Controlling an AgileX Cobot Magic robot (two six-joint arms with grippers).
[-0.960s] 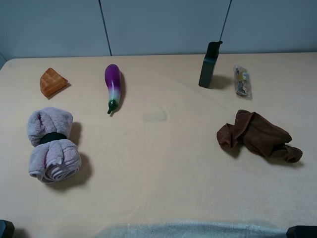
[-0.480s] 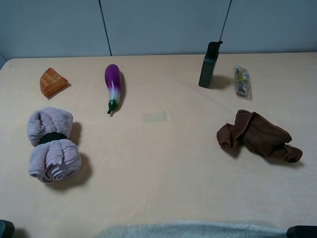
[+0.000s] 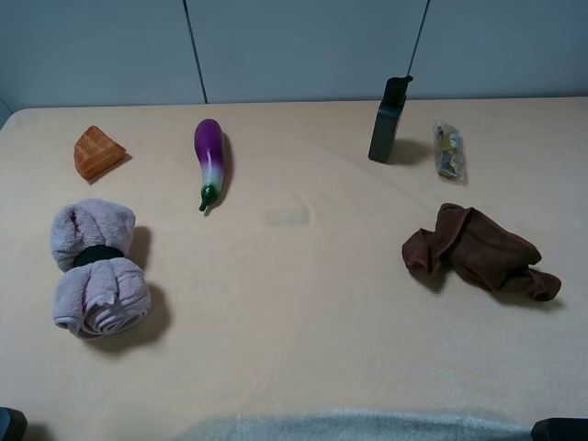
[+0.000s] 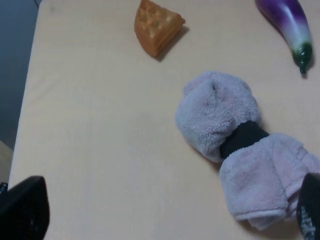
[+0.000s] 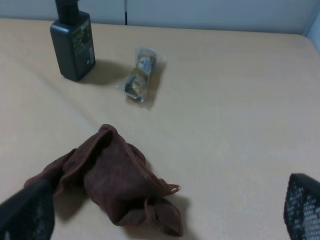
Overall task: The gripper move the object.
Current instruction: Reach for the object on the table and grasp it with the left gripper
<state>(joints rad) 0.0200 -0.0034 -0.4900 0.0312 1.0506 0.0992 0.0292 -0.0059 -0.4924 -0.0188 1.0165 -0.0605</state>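
A rolled lilac towel (image 3: 96,268) with a black band lies at the left; it also shows in the left wrist view (image 4: 240,150). A purple eggplant (image 3: 209,161) and an orange waffle wedge (image 3: 96,152) lie behind it. A crumpled brown cloth (image 3: 478,250) lies at the right and shows in the right wrist view (image 5: 107,182). A black bottle (image 3: 388,121) stands at the back right, with a snack packet (image 3: 448,150) beside it. My left gripper (image 4: 165,210) is open and empty, above the table in front of the towel. My right gripper (image 5: 165,207) is open and empty, in front of the brown cloth.
The tan table (image 3: 294,303) reaches a grey wall at the back. A pale padded strip (image 3: 349,427) runs along the front edge. Dark arm parts show at the bottom corners (image 3: 9,424) of the exterior view.
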